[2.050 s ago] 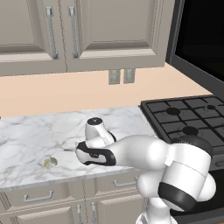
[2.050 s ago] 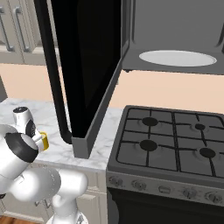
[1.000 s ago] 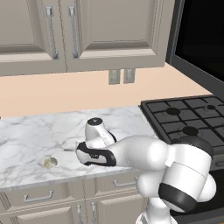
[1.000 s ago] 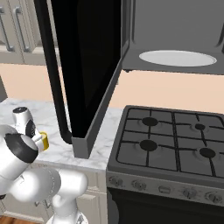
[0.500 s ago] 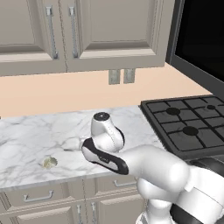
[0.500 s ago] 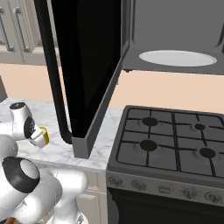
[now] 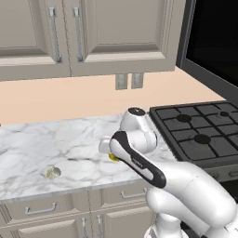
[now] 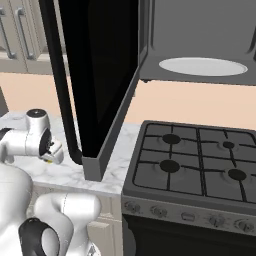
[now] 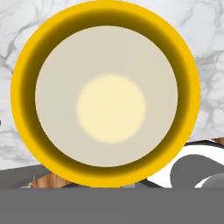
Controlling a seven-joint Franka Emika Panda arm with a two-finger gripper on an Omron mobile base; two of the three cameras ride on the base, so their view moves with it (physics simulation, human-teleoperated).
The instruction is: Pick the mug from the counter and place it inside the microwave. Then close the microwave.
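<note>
Mug (image 9: 105,94) is up in the gripper (image 7: 113,155), jaws pinched tight on it, and the hand cam looks straight down into it: yellow rim all round, pale inside, marble behind it. From the left base cam you just get a sliver of yellow (image 7: 113,158) poking out under the hand, over the worktop (image 7: 56,148) near its front edge, closer to the stove end than the middle. Can't tell from that angle whether it's touching the marble or just off it. Right base cam shows the same bit of yellow (image 8: 48,160) under the white wrist, low at the left, over the front part of the worktop.

Microwave (image 8: 200,35) is wide open: the door (image 8: 95,75) hangs out over the worktop's right end, and its lower corner stays high above the marble. Inside, the white turntable (image 8: 202,66) sits bare on the grey floor, above the stove (image 8: 195,160).

Small pale lumpy thing (image 7: 52,173) sits on the worktop near the front edge, well apart from the mug, off to the left. Beige cabinets (image 7: 83,32) hang above, and there's a pair of outlets (image 7: 128,81) on the wall behind.
</note>
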